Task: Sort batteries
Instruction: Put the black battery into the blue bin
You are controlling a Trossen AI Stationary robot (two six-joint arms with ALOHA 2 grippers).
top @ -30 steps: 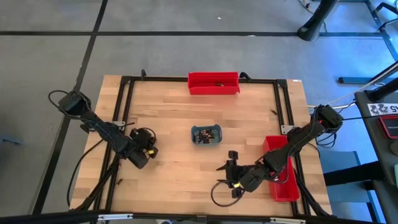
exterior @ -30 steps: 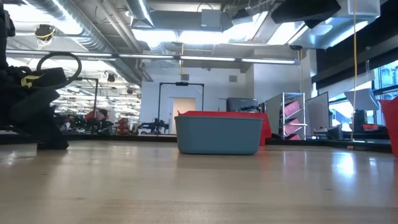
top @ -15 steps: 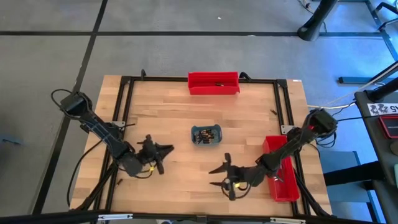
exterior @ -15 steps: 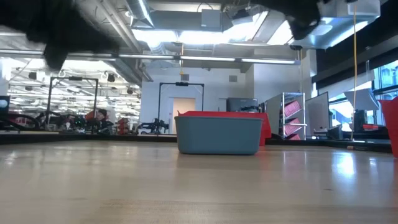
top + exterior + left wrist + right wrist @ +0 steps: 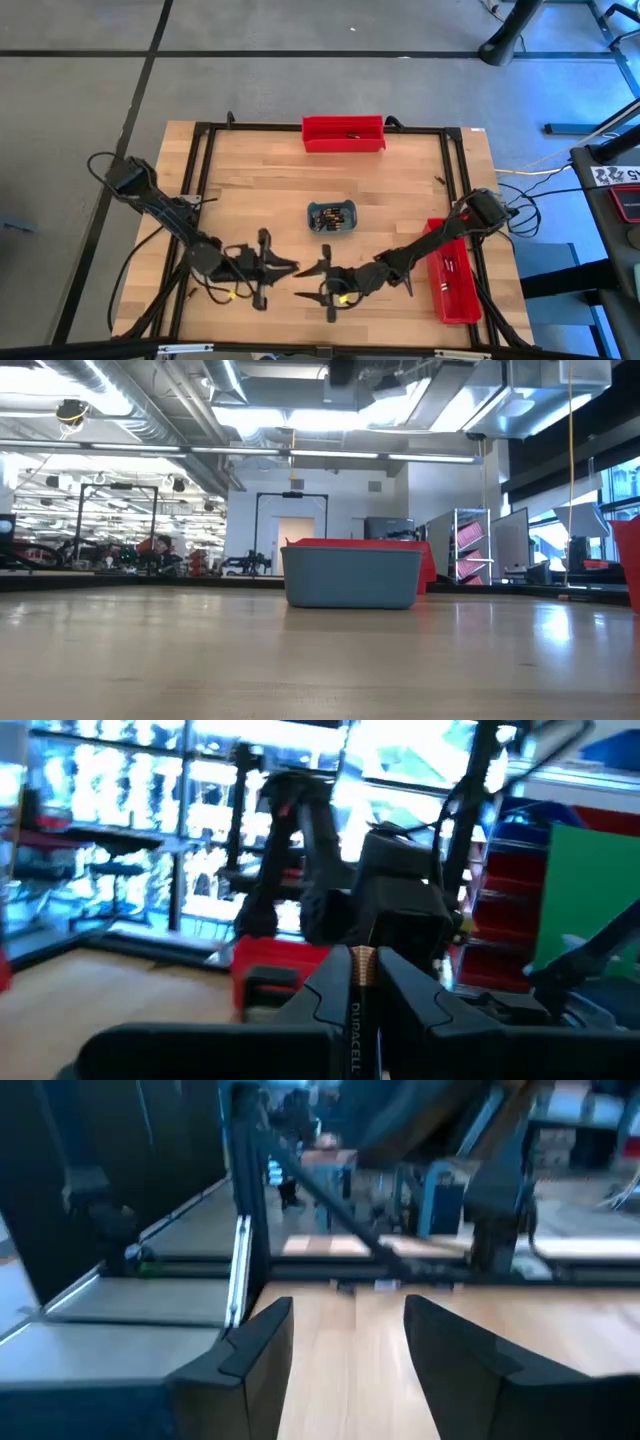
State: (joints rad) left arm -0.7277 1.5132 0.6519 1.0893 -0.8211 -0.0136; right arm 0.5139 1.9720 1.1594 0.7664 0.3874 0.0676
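On the left of the worktop (image 5: 250, 190), left tool (image 5: 283, 268) hovering over the near middle, fingers closed tight on one battery (image 5: 360, 1010) marked Duracell, as seen in the left wrist view. Just beside, facing it tip to tip, right tool (image 5: 312, 272), fingers spread wide and holding nothing. A little farther from the near edge, small grey-blue tray (image 5: 331, 217) with the remaining batteries (image 5: 328, 214) inside. At the far edge, one red bin (image 5: 344, 133) with a small dark piece inside; at the right edge, second red bin (image 5: 450, 283) with a few pieces. Step in hand, probably: handover of the held battery between the tools. Next move calling for fine alignment, opening of the left tool, then closing of the right.
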